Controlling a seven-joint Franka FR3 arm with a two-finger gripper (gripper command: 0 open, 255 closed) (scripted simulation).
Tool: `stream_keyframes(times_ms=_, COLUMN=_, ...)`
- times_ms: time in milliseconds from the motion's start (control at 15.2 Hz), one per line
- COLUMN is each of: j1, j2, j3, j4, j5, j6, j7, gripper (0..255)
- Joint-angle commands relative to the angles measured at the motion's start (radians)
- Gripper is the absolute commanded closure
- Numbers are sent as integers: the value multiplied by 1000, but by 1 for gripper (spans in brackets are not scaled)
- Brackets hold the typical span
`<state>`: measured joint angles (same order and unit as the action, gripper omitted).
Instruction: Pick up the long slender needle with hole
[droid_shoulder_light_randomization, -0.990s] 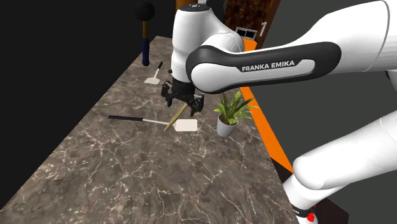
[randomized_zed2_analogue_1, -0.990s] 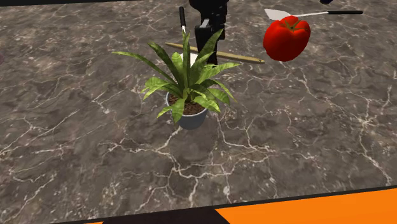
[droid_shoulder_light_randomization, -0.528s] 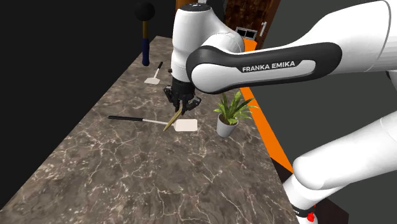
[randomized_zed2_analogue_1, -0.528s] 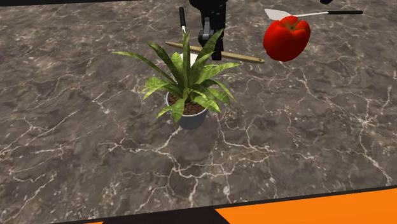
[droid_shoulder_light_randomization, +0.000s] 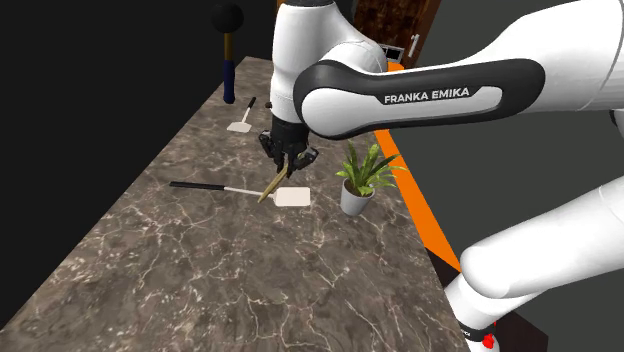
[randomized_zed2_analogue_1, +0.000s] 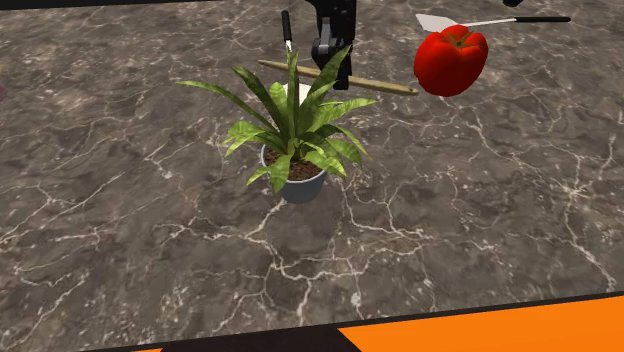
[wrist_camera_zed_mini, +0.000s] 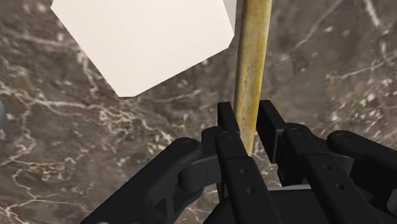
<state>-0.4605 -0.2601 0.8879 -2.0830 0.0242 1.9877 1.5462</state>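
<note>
The needle (droid_shoulder_light_randomization: 270, 189) is a long, thin, brass-coloured rod. It hangs slanted just over the dark marble counter (droid_shoulder_light_randomization: 200, 270). My black gripper (droid_shoulder_light_randomization: 287, 163) is shut on its middle part. In the second exterior view the needle (randomized_zed2_analogue_1: 385, 89) runs nearly level behind the plant, and the gripper (randomized_zed2_analogue_1: 335, 75) clasps it near the middle. In the wrist view the needle (wrist_camera_zed_mini: 251, 63) rises from between the closed fingers (wrist_camera_zed_mini: 230, 137) of the gripper (wrist_camera_zed_mini: 248, 121), above the marble.
A white spatula (droid_shoulder_light_randomization: 292, 197) with a black handle lies right under the needle; its blade (wrist_camera_zed_mini: 140, 38) is beside the rod. A potted plant (droid_shoulder_light_randomization: 362, 178) stands close by. A red tomato (randomized_zed2_analogue_1: 450, 58), a second spatula (droid_shoulder_light_randomization: 241, 120) and a dark mallet (droid_shoulder_light_randomization: 228, 60) are farther off.
The fingers were open around the needle a second ago and have closed on it. The hand has since risen slightly, and the needle has lifted with it.
</note>
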Motion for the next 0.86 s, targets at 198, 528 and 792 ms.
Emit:
stream_keyframes(times_ms=198, j1=0, j2=-9, j3=-11, j4=59, j5=6, j6=-66, j7=-12, gripper=255)
stream_keyframes(times_ms=528, j1=-1, j2=-13, j3=-21, j4=122, j5=8, j6=-132, j7=-23, gripper=255)
stream_keyframes(times_ms=792, j1=-3, j2=-13, j3=-24, j4=151, j5=7, j6=-160, j7=-26, gripper=255)
